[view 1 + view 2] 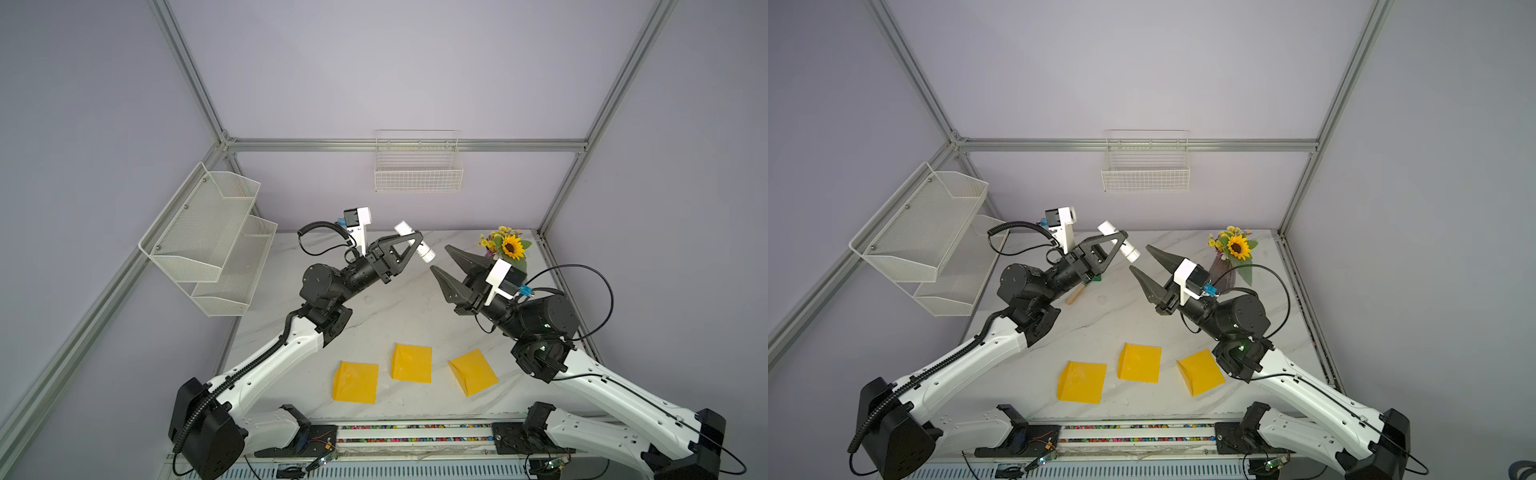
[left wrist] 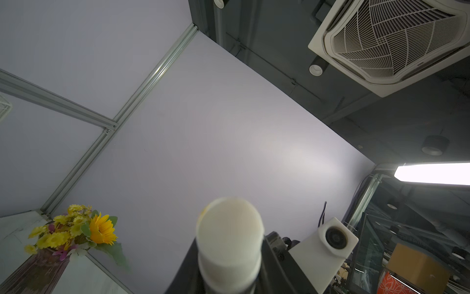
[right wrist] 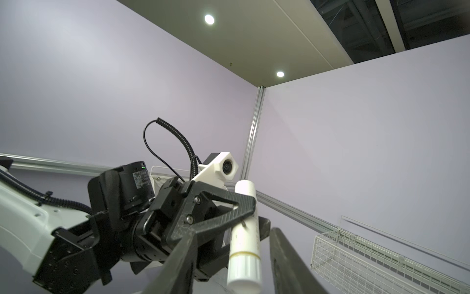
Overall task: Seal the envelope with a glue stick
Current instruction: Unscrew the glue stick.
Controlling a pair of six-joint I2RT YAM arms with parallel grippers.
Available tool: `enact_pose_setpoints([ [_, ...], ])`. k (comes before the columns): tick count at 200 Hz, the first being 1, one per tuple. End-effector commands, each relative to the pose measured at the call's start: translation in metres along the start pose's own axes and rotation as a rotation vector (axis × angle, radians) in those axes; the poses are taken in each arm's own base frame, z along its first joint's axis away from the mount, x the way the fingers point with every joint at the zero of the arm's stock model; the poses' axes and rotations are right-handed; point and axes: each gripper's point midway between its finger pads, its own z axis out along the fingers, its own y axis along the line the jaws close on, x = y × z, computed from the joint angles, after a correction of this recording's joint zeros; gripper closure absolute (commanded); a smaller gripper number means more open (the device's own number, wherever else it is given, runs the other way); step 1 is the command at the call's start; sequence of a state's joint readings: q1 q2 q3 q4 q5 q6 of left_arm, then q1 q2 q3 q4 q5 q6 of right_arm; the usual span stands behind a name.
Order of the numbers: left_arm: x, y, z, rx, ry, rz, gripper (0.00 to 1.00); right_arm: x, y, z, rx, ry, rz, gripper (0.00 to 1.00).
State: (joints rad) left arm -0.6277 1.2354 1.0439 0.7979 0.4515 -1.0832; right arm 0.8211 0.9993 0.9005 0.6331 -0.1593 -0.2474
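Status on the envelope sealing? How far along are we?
Done: left end effector holds the white cylindrical glue stick raised off the white marble table. In hand: open right end effector at its capped end, not gripping. Left: uncap, glue, press; three yellow paper envelopes lie untouched.

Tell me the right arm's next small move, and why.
Probably ease the right tool forward around the cap and close: the left tool grips the glue stick mid-body, its capped end facing the open right tool.
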Motion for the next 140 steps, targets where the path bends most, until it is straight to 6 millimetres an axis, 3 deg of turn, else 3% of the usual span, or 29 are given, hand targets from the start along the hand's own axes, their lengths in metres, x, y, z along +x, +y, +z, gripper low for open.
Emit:
enact_pose_setpoints([
  [1,-0.027,-0.023,-0.004,0.026,-0.095,0.001,1.0,-0.008,-0.008,0.006,0.04,-0.004,-0.115,0.51],
  [83,-0.024,-0.015,-0.001,0.021,-0.087,-0.025,1.0,0.013,-0.007,0.023,0.037,0.024,-0.11,0.58],
  [120,-0.022,-0.014,0.003,0.029,-0.076,-0.03,1.0,0.015,-0.009,0.027,0.047,0.02,-0.11,0.72],
  [140,-0.021,-0.013,0.003,0.03,-0.074,-0.031,1.0,0.015,-0.009,0.026,0.051,0.018,-0.097,0.86],
])
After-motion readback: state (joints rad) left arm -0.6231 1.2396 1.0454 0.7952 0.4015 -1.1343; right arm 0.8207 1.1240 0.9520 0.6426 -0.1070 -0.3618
